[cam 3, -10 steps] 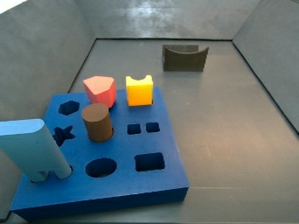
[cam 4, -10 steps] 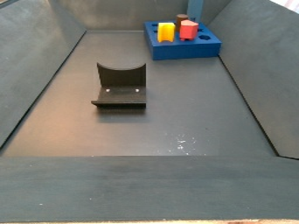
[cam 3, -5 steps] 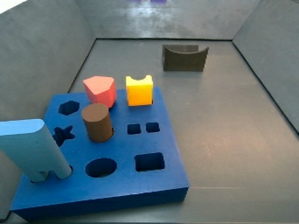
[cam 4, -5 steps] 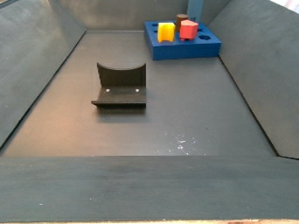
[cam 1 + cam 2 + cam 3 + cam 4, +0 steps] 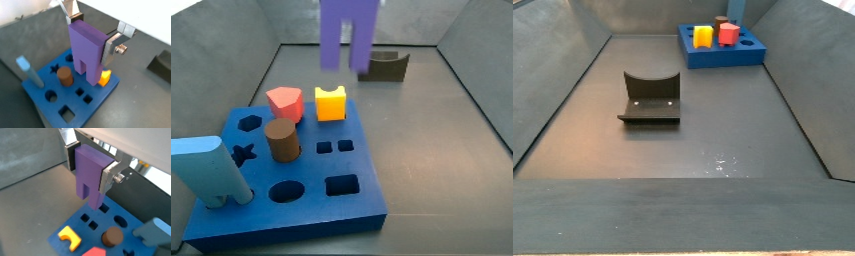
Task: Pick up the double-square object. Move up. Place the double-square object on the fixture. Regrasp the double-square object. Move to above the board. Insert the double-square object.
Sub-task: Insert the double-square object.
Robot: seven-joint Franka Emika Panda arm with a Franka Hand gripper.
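— Purple plastic is all I see between the plates: the gripper (image 5: 93, 34) is clamped on the upper end of the double-square object (image 5: 87, 50), prongs pointing down, high over the board (image 5: 100, 95). In a side view the piece (image 5: 348, 33) hangs in the air, apparently beyond the board's far edge.

— So it's the carry to above the board. How would you do it well?

— Keep the block upright, bring the two prongs square over the pair of small square holes (image 5: 334, 147), and check the twist before any descent — I'd judge a slight rotation would catch an edge.

— What's already seated in the board?

— A brown cylinder (image 5: 282, 140), a red peg (image 5: 285, 101), an orange-yellow block (image 5: 331, 103) and a tall light-blue block (image 5: 213, 170). The hexagon, circle, big square and the paired squares stand empty. The fixture (image 5: 382, 66) holds nothing.
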